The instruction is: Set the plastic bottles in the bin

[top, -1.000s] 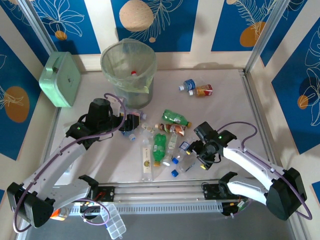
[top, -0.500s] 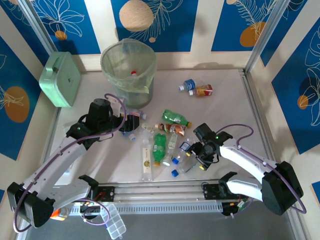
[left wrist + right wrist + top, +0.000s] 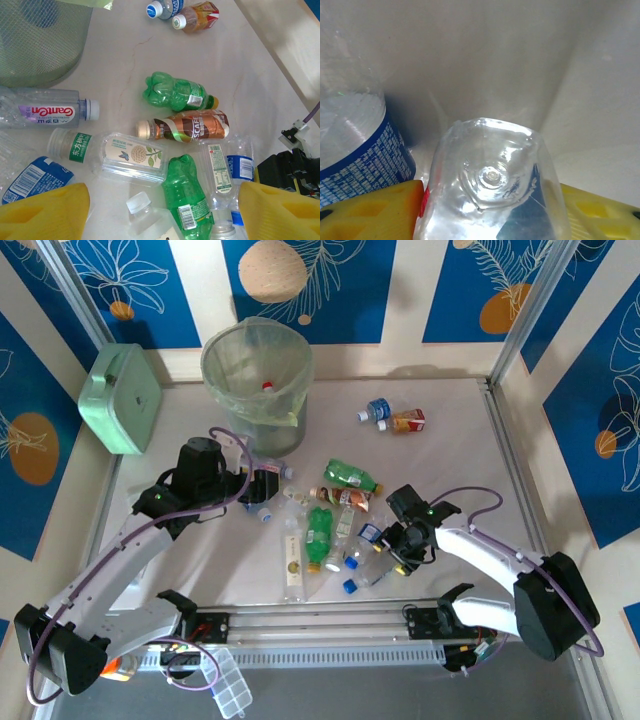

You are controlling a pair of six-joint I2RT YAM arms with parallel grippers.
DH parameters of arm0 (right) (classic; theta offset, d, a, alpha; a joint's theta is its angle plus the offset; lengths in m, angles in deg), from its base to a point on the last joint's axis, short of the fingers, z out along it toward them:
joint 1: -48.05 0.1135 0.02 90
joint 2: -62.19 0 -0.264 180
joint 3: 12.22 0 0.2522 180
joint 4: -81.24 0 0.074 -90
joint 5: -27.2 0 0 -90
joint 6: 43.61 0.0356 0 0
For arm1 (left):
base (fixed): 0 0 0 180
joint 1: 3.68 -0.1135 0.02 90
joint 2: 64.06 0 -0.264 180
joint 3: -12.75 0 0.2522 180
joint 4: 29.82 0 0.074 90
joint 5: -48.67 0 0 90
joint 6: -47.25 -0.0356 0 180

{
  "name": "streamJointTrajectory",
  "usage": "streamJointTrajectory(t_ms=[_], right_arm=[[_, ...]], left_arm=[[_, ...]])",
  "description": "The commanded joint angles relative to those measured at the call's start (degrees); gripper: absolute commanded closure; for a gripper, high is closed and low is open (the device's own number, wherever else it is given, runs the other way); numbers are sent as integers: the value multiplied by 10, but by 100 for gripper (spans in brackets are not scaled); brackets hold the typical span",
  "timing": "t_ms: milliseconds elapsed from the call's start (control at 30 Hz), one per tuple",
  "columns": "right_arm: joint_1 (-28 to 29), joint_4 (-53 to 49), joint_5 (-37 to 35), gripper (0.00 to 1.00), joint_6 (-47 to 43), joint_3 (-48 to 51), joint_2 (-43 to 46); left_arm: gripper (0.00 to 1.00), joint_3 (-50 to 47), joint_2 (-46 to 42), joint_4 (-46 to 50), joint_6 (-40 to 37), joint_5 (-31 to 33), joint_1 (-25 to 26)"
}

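The right claw [image 3: 492,212] is pinching a clear bottle [image 3: 490,172], pads [image 3: 370,210] on both sides, in the heap [image 3: 335,525] lying on the table [image 3: 450,460]. The left claw [image 3: 264,487] is hanging wide open, empty. One red-capped bottle [image 3: 267,386] is sitting in the bin [image 3: 255,425]; most are waiting.

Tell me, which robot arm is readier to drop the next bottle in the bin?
Right, most likely. The right fingers touch both sides of a clear bottle, so it can lift next. The left fingers hang open above the bottle pile, holding nothing, though nearer the bin.
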Motion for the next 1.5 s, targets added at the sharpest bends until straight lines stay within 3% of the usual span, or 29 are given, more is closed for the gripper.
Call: streamJointTrajectory(t_ms=[0, 433, 733, 967, 1200, 1467], right_arm=[[-3, -20, -3, 41, -2, -6, 12], [-17, -62, -10, 49, -38, -33, 135], [-12, -12, 16, 51, -131, -103, 196], [-13, 106, 80, 50, -199, -149, 218], [-15, 253, 160, 49, -226, -151, 248], [-15, 368, 226, 49, -231, -147, 253]], left_arm=[[23, -7, 1, -2, -5, 5, 5], [21, -7, -6, -13, 6, -12, 11], [14, 6, 18, -47, 60, -60, 124], [5, -1, 53, -161, 134, -197, 153], [0, -21, 72, -313, 240, -278, 154], [0, -63, 127, -594, 425, -375, 158]])
